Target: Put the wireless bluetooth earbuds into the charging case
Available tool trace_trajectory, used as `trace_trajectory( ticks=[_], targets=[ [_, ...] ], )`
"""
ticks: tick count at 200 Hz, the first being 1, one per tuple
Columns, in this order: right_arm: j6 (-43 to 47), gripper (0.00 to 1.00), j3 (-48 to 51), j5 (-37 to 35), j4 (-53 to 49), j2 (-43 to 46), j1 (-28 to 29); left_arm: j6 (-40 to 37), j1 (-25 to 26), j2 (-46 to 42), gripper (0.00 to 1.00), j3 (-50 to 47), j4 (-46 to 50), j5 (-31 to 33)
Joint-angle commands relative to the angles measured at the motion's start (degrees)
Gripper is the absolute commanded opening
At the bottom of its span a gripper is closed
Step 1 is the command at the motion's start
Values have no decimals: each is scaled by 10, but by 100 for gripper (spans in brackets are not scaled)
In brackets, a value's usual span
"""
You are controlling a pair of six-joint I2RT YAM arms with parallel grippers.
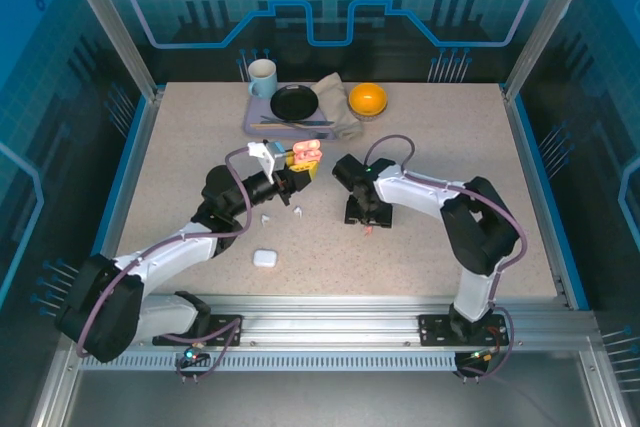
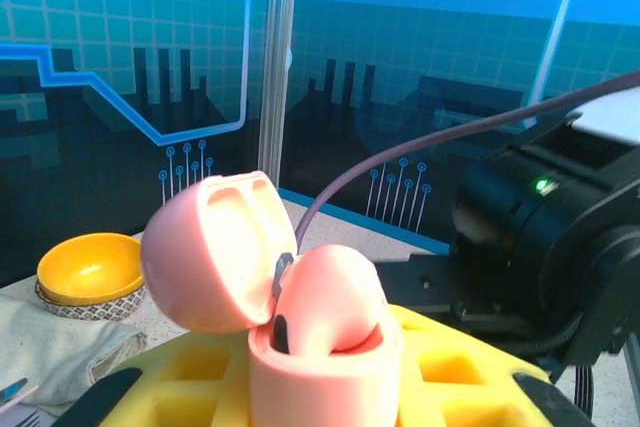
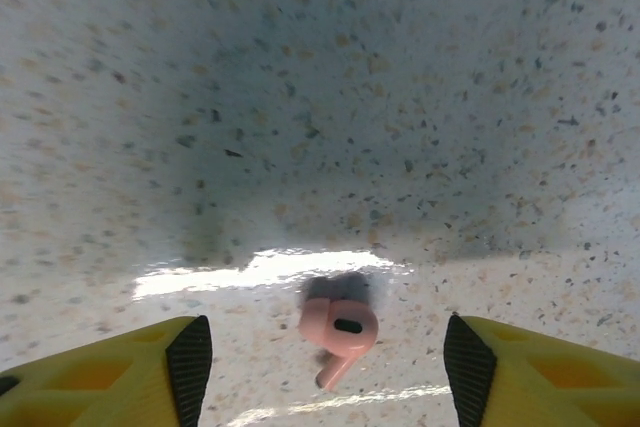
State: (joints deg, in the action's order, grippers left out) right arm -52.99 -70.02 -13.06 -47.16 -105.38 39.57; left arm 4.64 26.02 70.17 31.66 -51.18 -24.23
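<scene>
Pink case (image 2: 322, 352), lid up, sat clamped in the left gripper (image 1: 302, 169); right gripper (image 3: 328, 362) hung wide over a pink earbud (image 3: 338, 329).

Top external: high over the near edge, looking down on the whole bench (image 1: 180, 177). Left wrist: close behind the left hand (image 2: 320, 392), facing level toward the back wall (image 2: 420, 97). Right wrist: above the right hand (image 3: 327, 367), facing down, very near the bench. Shared by the first two: pink case (image 2: 330, 307) in the left hand, bowl (image 2: 88, 269) beyond it.
</scene>
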Motion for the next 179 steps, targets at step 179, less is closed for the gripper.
trace_trajectory(
  ticks=[179],
  targets=[
    [-12,37,7,-28,-16,-35,10,19,-12,1,0,-14,-46,5]
  ],
)
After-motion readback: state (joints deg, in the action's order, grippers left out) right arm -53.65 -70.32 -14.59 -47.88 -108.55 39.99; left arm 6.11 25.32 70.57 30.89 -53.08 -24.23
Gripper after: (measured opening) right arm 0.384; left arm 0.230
